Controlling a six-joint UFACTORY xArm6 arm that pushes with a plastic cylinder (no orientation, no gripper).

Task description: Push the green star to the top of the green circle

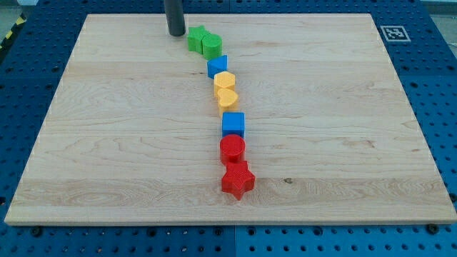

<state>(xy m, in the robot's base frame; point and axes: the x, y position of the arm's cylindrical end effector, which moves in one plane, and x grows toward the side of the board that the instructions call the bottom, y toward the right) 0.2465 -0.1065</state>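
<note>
The green star (196, 38) lies near the view's top, touching the left side of the green circle (212, 46). My tip (176, 33) stands just to the left of the green star, very close to it or touching it. The rod rises out of the view's top edge.
Below the green pair a line of blocks runs down the wooden board (107, 143): a small blue block (217, 66), a yellow block (224, 80), a yellow heart (226, 98), a blue cube (233, 124), a red circle (232, 148) and a red star (238, 180).
</note>
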